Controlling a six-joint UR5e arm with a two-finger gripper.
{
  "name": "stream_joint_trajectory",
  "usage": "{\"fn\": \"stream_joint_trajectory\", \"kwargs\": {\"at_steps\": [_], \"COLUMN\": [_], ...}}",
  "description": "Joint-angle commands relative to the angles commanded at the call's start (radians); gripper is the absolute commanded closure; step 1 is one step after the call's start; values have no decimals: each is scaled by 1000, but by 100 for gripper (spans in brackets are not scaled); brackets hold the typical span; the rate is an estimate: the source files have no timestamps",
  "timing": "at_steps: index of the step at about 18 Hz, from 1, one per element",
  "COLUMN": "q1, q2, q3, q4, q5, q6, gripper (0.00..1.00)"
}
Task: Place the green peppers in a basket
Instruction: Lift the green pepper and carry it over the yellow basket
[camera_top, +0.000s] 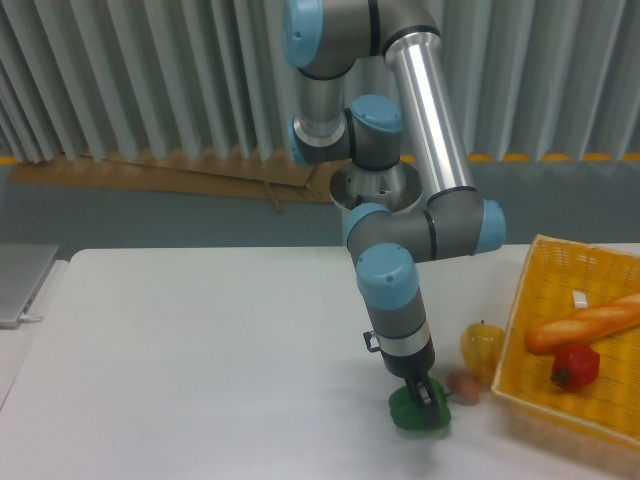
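The green pepper (409, 414) is held just above the white table near the front, glossy and dark green. My gripper (427, 398) reaches down onto it from above, its black fingers over the pepper's top; they look closed around it, but the grip is partly hidden. The yellow woven basket (527, 300) stands at the right edge, a short way right of the pepper.
In the basket lie a bread loaf (585, 324), a red pepper (575, 365) and a small white object (581, 298). A yellow pepper (482, 346) and a small pinkish object (463, 385) sit between the gripper and the basket. A grey laptop (22, 280) lies at the left.
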Motion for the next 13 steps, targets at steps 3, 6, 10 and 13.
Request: {"fn": "stream_joint_trajectory", "kwargs": {"at_steps": [3, 6, 10, 13], "q1": [3, 5, 23, 54], "q2": [48, 87, 153, 210], "q3": [-26, -38, -43, -54], "q4": [-9, -43, -130, -182], "q5": [3, 3, -9, -35], "q6": [2, 2, 3, 15], "gripper": [56, 56, 55, 55]}}
